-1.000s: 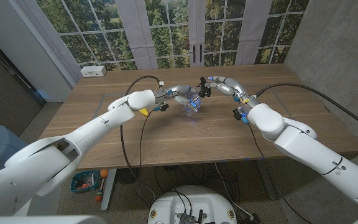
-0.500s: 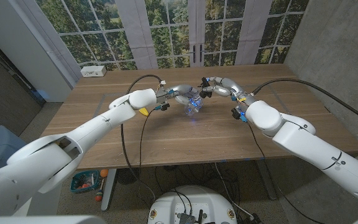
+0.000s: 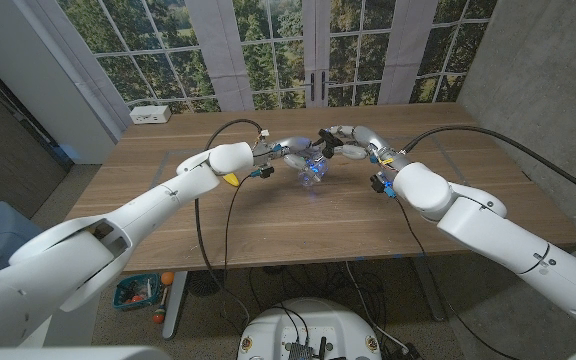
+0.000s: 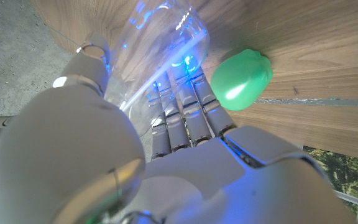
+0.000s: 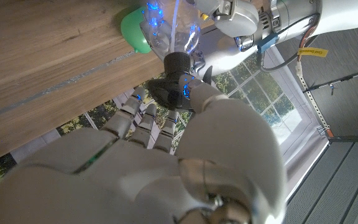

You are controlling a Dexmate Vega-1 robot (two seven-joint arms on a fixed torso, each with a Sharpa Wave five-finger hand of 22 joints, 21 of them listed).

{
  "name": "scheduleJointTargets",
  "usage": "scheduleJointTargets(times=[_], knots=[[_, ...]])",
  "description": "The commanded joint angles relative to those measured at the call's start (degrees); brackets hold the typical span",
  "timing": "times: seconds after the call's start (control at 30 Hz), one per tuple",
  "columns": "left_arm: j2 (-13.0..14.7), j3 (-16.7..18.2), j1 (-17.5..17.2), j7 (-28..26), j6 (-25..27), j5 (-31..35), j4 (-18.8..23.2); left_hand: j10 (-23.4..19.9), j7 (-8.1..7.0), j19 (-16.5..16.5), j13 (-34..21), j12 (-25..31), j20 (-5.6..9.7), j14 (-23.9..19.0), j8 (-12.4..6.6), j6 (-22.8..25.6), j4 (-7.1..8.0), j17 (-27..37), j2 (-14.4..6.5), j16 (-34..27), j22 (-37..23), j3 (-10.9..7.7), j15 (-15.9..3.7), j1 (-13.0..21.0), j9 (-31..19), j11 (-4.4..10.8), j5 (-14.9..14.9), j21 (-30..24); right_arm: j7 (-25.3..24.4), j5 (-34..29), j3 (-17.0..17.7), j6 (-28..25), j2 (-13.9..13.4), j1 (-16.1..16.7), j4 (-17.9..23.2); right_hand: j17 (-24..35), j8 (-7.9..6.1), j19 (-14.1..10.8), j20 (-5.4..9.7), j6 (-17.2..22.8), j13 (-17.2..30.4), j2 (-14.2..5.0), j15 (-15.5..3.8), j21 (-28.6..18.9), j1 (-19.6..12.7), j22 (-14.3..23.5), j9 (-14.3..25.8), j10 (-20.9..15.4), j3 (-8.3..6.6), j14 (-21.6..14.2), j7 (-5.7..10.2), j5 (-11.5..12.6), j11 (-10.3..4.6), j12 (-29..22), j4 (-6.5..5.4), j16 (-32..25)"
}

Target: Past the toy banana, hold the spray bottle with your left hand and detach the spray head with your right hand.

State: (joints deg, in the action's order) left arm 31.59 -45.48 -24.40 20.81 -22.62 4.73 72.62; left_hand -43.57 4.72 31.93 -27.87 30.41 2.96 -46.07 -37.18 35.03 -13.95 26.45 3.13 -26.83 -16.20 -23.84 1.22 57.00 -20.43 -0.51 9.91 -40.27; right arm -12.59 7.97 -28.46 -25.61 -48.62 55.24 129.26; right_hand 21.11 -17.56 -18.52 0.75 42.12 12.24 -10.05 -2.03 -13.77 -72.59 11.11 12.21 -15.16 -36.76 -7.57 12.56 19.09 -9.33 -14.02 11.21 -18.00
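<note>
Green toy (image 4: 242, 77) beside held spray bottle (image 3: 311, 169); banana (image 3: 230, 179) nearby

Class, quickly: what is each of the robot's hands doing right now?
Left hand: holds the clear spray bottle.
Right hand: closing around the black spray head at the bottle's top.

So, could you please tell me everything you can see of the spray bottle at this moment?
The spray bottle is clear, plastic-looking, with blue glints on it. The left hand grips its body, holding it above the wooden table, tilted rather than upright. Its black spray head remains on the neck, and the right hand closes around it. A green rounded object lies right beside the body.
</note>
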Motion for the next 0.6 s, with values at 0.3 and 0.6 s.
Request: scheduleJointTargets(times=[0.3,0.6], knots=[[0.7,0.4,-1.3,0.2,1.1,-0.7,2.2,-13.0,-6.46,0.3,-7.8,0.6,2.48,-8.5,-0.82,10.4,4.34,0.8,-12.8,-0.1,0.0,-4.94,-14.96,12.8,0.0,11.95,0.1,-2.0,-1.3,3.8,3.7,4.0,0.6,3.6,0.1,4.6,-13.17,-0.7,1.27,23.3,0.5,0.09,-6.57,-2.8,-4.1,1.0,5.6,-5.5,1.25,-2.2,-6.27,2.3,-0.64,-1.8,-1.95,-1.7],[1.2,0.7,-2.1,-0.8,1.9,0.1,3.8,-13.1,-6.69,0.0,-8.2,0.6,2.53,-8.6,-0.9,10.1,4.29,0.9,-12.8,0.1,0.1,-4.98,-14.9,12.9,-0.3,11.88,0.2,-2.4,-2.1,11.0,8.9,12.5,3.1,8.4,-2.8,5.6,-13.25,-1.3,0.52,13.3,0.6,0.79,-5.06,-4.5,-2.6,1.1,9.7,-5.7,1.43,-3.7,-6.7,3.7,1.19,-1.4,-2.23,-1.4]])
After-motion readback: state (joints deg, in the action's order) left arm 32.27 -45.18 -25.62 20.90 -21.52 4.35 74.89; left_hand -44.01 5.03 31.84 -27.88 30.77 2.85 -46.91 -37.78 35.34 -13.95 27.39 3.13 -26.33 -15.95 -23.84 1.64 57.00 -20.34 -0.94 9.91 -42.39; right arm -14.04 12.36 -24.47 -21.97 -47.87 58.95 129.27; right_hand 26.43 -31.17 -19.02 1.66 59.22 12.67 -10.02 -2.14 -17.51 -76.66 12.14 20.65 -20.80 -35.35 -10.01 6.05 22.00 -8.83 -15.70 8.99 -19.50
